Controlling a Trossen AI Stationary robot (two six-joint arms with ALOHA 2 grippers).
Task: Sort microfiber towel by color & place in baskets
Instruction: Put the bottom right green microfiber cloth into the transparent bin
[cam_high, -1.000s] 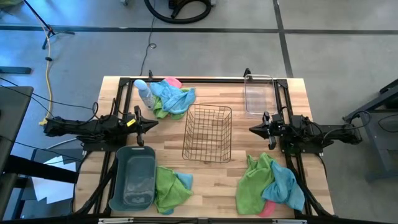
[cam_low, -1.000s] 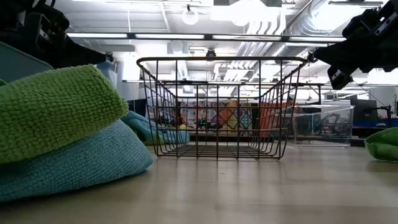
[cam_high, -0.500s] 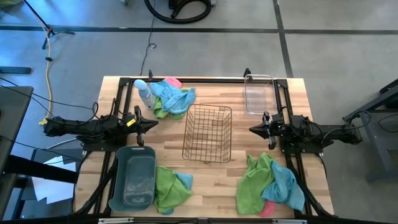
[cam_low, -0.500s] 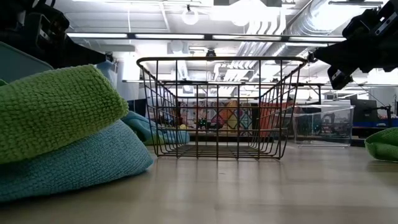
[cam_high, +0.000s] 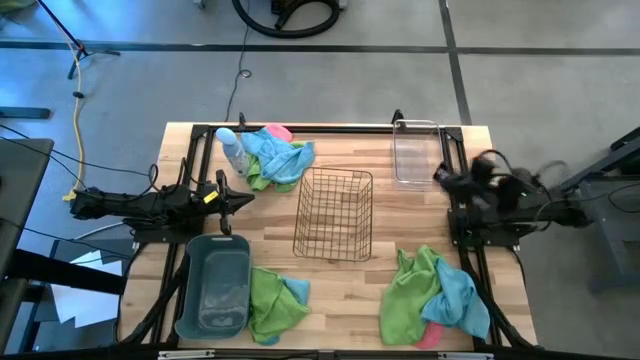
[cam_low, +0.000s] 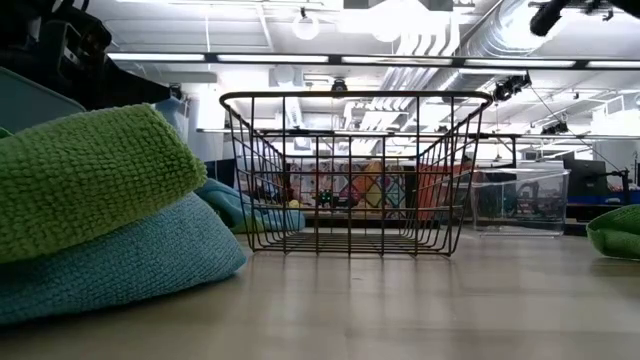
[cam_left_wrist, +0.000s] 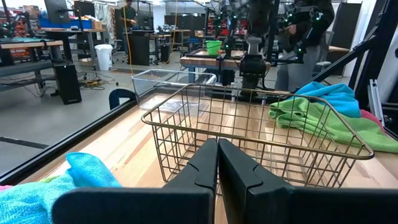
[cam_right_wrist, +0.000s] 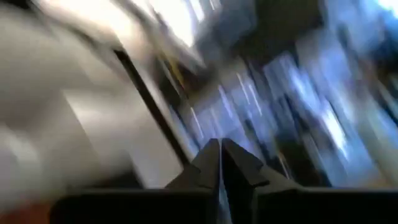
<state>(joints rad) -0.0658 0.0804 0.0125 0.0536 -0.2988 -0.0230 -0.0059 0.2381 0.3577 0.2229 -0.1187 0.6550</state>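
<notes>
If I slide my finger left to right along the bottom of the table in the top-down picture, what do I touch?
Grey-blue tub → green and blue towel pile → bigger pile of green, blue and pink towels.

One camera looks straight down on the whole bench (cam_high: 330, 275). Another sits at bench-top height, facing the room. Both show the wire mesh basket (cam_high: 334, 213) at centre frame.

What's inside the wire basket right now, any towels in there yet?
Nothing: the wire basket is empty, bare table showing through its mesh. From the low view its floor is clear too. No part of it is covered.
</notes>
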